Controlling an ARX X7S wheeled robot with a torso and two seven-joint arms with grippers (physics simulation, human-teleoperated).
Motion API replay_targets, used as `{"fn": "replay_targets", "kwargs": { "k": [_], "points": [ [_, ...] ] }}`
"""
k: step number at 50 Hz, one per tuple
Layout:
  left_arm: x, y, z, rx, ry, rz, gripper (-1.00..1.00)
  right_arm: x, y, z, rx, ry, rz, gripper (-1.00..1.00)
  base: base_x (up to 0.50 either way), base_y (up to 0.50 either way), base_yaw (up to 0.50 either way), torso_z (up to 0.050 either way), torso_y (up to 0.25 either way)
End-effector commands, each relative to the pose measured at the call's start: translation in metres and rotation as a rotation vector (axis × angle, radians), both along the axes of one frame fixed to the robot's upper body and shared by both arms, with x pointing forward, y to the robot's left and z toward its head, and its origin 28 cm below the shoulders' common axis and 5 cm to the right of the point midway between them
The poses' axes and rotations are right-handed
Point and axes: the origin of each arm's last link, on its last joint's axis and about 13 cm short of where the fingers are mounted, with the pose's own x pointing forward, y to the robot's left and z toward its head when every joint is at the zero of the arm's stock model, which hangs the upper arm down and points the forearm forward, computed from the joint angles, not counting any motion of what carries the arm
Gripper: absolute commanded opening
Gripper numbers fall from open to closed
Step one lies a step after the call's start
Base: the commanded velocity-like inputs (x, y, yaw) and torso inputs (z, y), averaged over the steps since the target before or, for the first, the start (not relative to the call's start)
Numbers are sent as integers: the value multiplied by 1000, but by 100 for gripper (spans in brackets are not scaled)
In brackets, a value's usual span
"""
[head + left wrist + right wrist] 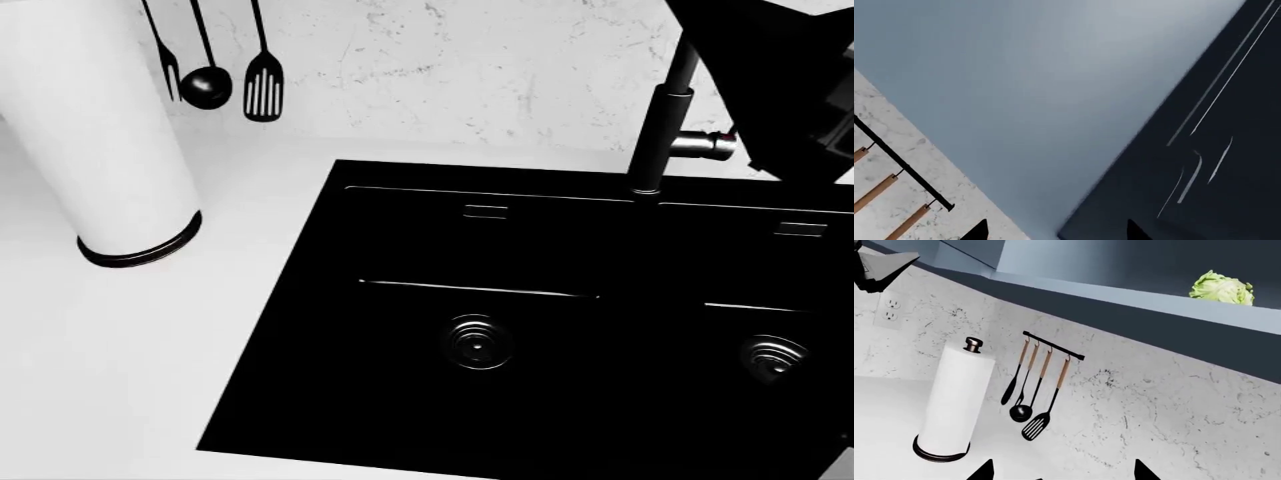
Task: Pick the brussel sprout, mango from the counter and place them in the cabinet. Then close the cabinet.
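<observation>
1. In the open cabinet (1134, 270) above the marbled wall (1154, 400), the brussel sprout (1222, 288) sits on the shelf.
2. The mango is not visible.
3. On the counter (120, 350), the sink (534, 330) lies right of the paper towel roll (94, 120).
4. Both claws show spread tips, holding nothing.

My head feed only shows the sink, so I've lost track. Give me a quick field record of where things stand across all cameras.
brussel sprout: on the open cabinet shelf, seen by right wrist camera
mango: not in any view
counter: bare white around the black sink
paper towel roll: upright on counter, beside the utensil rail
left gripper: only finger tips show, nothing between them
right gripper: likewise, nothing between
</observation>
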Motion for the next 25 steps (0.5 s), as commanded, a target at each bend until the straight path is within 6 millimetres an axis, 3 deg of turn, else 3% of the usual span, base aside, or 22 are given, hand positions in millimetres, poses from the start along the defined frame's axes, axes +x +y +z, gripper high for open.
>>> {"fn": "replay_targets", "kwargs": {
  "k": [1,22,25],
  "points": [
    [-23,-25,15,159,-171,-239,100,0,0,1,0,1,1,100,0,0,0,0,0],
    [-42,-43,31,334,-286,-278,100,0,-1,1,2,-1,0,100,0,0,0,1,4],
    [-52,-57,43,436,-354,-299,100,0,-1,1,5,-3,1,100,0,0,0,3,4]
  ]
}}
